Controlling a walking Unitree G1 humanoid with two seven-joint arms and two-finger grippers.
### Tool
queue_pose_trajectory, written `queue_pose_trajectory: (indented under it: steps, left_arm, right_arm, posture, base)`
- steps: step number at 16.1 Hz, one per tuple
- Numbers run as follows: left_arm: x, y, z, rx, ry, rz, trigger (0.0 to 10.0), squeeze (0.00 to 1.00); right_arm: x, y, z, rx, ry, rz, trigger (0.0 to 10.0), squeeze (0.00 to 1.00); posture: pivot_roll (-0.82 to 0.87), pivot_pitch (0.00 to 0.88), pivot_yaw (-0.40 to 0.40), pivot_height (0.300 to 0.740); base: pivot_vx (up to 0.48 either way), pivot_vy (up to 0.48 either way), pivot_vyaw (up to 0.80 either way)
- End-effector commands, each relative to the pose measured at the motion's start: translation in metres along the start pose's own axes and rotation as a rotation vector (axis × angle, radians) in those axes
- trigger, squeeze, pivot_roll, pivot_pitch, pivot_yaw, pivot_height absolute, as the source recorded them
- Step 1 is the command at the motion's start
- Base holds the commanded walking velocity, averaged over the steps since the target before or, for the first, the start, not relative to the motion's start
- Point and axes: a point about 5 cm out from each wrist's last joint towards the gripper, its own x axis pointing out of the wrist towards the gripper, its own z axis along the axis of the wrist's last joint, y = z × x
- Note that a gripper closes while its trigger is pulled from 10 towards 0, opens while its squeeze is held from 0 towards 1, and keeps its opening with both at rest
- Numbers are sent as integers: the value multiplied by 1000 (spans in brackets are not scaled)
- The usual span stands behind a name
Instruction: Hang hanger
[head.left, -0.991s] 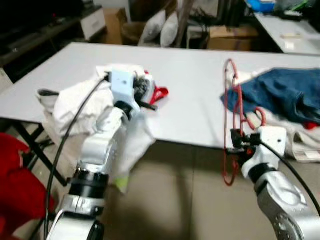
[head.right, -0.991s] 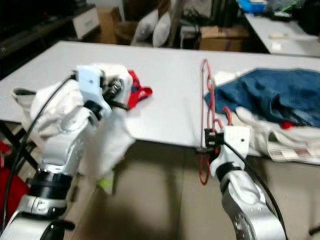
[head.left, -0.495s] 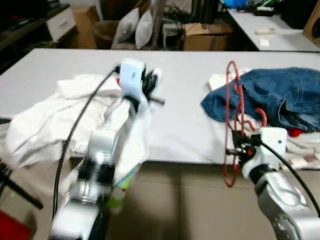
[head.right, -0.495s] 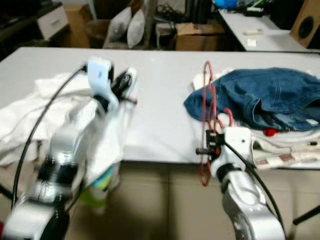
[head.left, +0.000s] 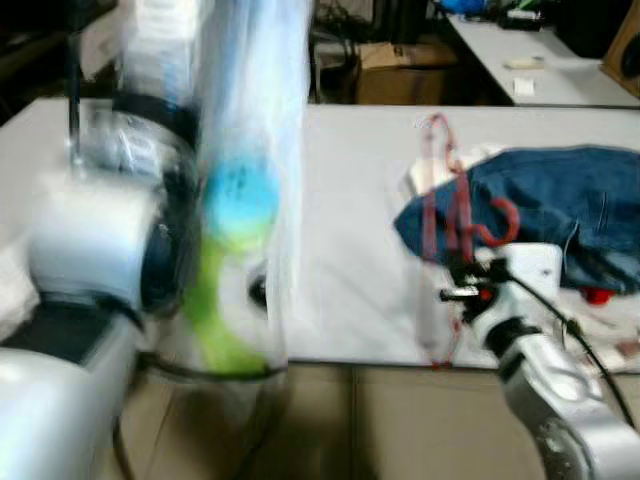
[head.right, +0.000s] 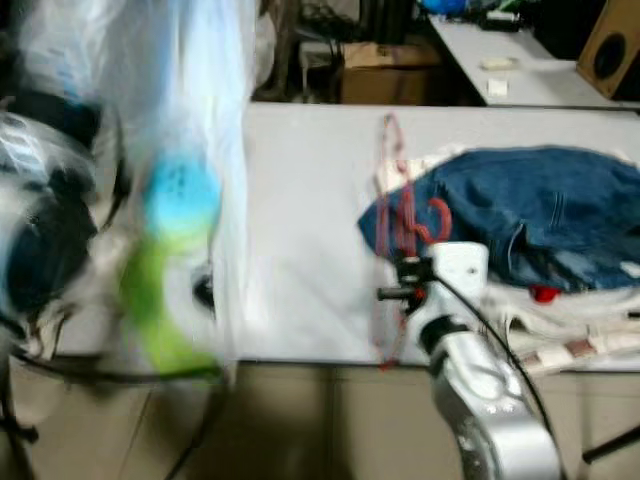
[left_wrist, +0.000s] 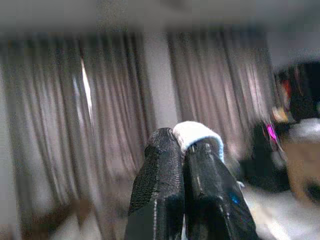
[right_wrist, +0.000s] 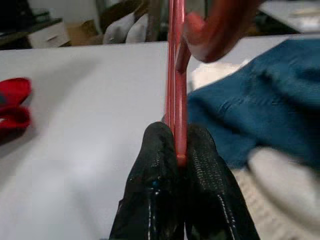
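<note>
Right wrist view shows the right gripper (right_wrist: 178, 150) with its two black fingers pressed together on the thin red plastic hanger (right_wrist: 176, 75) — the hanger stands upright between them. From the head, the hanger (head.left: 440, 230) is held over the near edge of the white table (head.left: 350, 200), just beside the blue denim garment (head.left: 560, 210). The left gripper (left_wrist: 182, 150) is raised high, its fingers pinching a piece of white cloth (left_wrist: 196, 132) — the white and green fabric (head.left: 235, 200) hangs blurred in front.
</note>
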Motion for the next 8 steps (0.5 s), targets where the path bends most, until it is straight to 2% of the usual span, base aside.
queue_pose_trajectory:
  steps: [1,2,4,5,6,7,8]
  left_arm:
    - [-4,30,15,56,-40,85,10000,0]
    - [-7,32,9,131,-14,73,10000,0]
    - [-19,30,-27,191,81,32,10000,0]
    - [-38,24,-70,214,186,-28,10000,0]
    - [-60,14,-108,199,282,-93,10000,0]
    - [-88,2,-146,178,378,-165,10000,0]
    - [-105,-5,-164,161,423,-197,10000,0]
  right_arm:
    - [-1,3,-5,16,19,2,10000,0]
    - [-2,4,-6,22,20,-4,10000,0]
    - [-3,8,-7,29,21,0,10000,0]
    - [-5,10,-8,30,24,7,10000,0]
    - [-5,10,-8,30,27,10,10000,0]
    - [-6,9,-9,30,30,10,10000,0]
    - [-6,9,-9,30,32,11,10000,0]
  posture:
    - [13,0,36,740]
    - [8,0,44,740]
    - [0,0,48,740]
    - [-2,0,47,740]
    - [-2,0,46,740]
    - [1,0,42,740]
    - [1,2,41,740]
  base:
    - [277,0,0]
    - [274,0,0]
    - [274,0,0]
    - [274,0,0]
    - [0,0,0]
    - [0,0,0]
    - [0,0,0]
